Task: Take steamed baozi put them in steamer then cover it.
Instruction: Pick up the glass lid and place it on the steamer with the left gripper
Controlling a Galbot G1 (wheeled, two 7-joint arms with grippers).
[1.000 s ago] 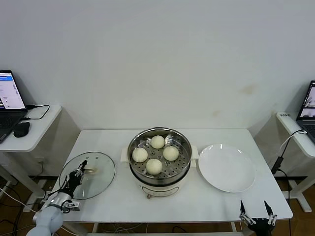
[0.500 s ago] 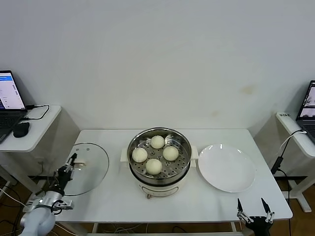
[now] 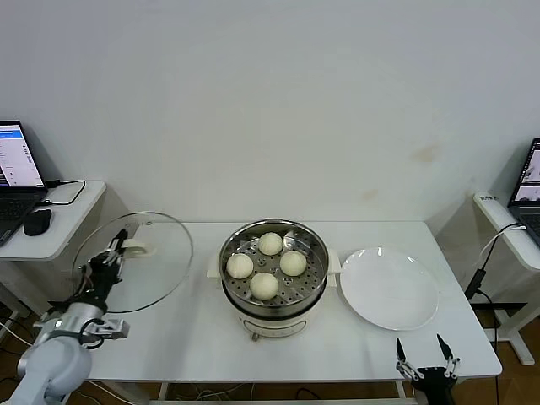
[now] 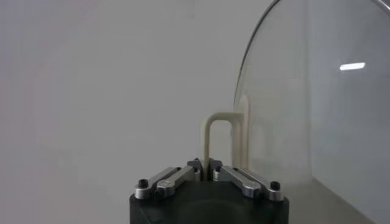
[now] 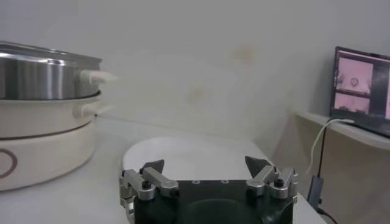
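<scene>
The steamer (image 3: 274, 291), a shiny steel pot on a cream base, stands mid-table with several cream-white baozi (image 3: 265, 285) on its perforated tray. My left gripper (image 3: 114, 251) is shut on the cream handle (image 3: 133, 248) of the clear glass lid (image 3: 148, 274), holding it tilted up above the table's left end, left of the pot. In the left wrist view the gripper (image 4: 206, 165) pinches the handle (image 4: 217, 117) beside the glass (image 4: 304, 91). My right gripper (image 3: 419, 354) hangs open and empty at the front right edge; its wrist view shows the gripper (image 5: 207, 163) and the steamer (image 5: 42, 73).
A flat white plate (image 3: 388, 287) lies right of the steamer, also the plate (image 5: 183, 152) before my right gripper. The white table (image 3: 186, 337) has bare surface in front. Side desks carry a laptop (image 3: 17, 169) with mouse (image 3: 36, 221) left, another laptop (image 3: 530, 181) right.
My left gripper has raised the glass lid off the table, carrying it up and back and tilting it. The right gripper drifted slightly left, staying open.
</scene>
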